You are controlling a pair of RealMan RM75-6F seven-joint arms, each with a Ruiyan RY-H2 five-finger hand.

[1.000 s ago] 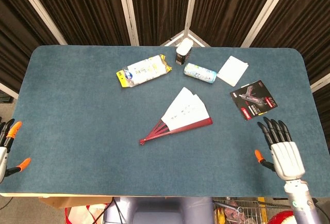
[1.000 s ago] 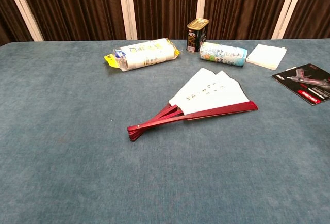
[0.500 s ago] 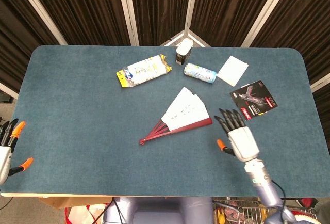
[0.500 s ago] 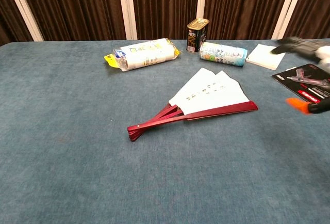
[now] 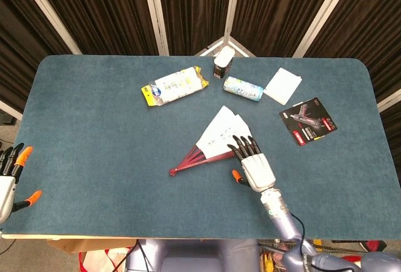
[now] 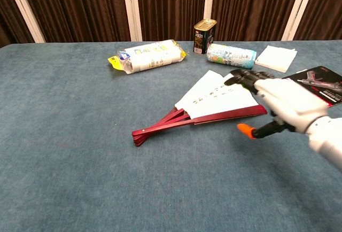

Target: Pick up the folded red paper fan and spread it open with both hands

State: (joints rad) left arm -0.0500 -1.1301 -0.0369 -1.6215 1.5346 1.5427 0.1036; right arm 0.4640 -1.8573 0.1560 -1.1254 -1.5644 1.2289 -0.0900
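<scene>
The red paper fan (image 5: 216, 140) (image 6: 206, 105) lies partly spread on the blue table, white leaf toward the back right, red ribs running to the front left. My right hand (image 5: 253, 165) (image 6: 278, 105) hovers over the fan's right end, fingers stretched out and apart, holding nothing. Whether it touches the fan I cannot tell. My left hand (image 5: 9, 178) stays at the table's left front edge, fingers apart and empty; the chest view does not show it.
At the back lie a white and yellow packet (image 5: 174, 86) (image 6: 147, 55), a dark can (image 5: 223, 63) (image 6: 205, 36), a lying light-blue can (image 5: 243, 88) (image 6: 231, 55) and a white pad (image 5: 282, 86) (image 6: 276, 58). A black and red leaflet (image 5: 307, 121) (image 6: 319, 84) lies at the right.
My right hand has moved left from the table's right front edge to over the fan's right end. The fan and my left hand have stayed put.
</scene>
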